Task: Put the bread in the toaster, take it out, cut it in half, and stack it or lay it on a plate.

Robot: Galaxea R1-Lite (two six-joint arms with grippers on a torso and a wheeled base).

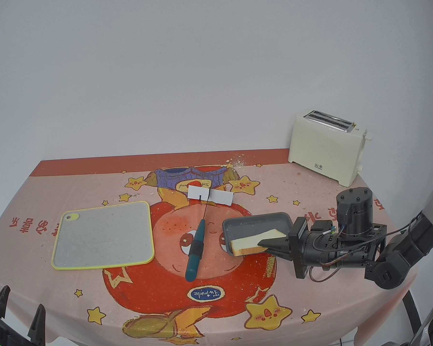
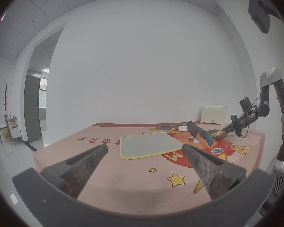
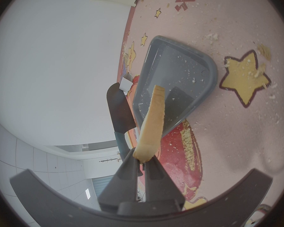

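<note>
Two dark fingers of our left gripper (image 1: 21, 300) stand spread apart, empty, at the near left edge of the pink cartoon-print tablecloth (image 1: 322, 203). Farther in, a grey cutting board with a yellow-green rim (image 1: 103, 235) lies left, and a teal-handled knife (image 1: 196, 251) lies at centre. Just right of the knife, our right gripper (image 1: 274, 242) is clenched on a pale slice of bread (image 1: 255, 242) over the near part of a grey rounded plastic plate (image 1: 240, 224); we cannot tell whether the slice touches it. A cream two-slot toaster (image 1: 327, 145) stands far right, well apart.
</note>
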